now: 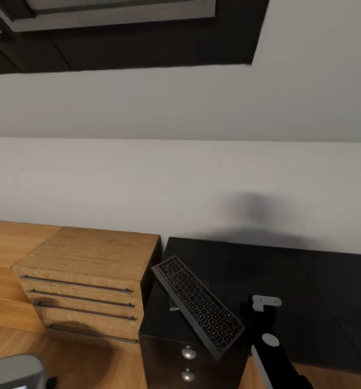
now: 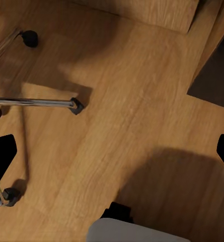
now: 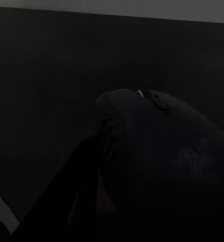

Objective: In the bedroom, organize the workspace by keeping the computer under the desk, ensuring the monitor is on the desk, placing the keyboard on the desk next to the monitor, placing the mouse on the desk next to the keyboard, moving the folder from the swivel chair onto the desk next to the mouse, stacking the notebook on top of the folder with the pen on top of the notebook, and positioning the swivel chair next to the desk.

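Right wrist view shows the black mouse very close against the right jaws; whether they grip it I cannot tell. Left jaws stand open above the wood floor. The keyboard lies slanted on the black table, beside the wooden drawer unit.

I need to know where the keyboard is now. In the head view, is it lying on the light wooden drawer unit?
No: the keyboard lies on the black cabinet desk, beside the wooden drawer unit.
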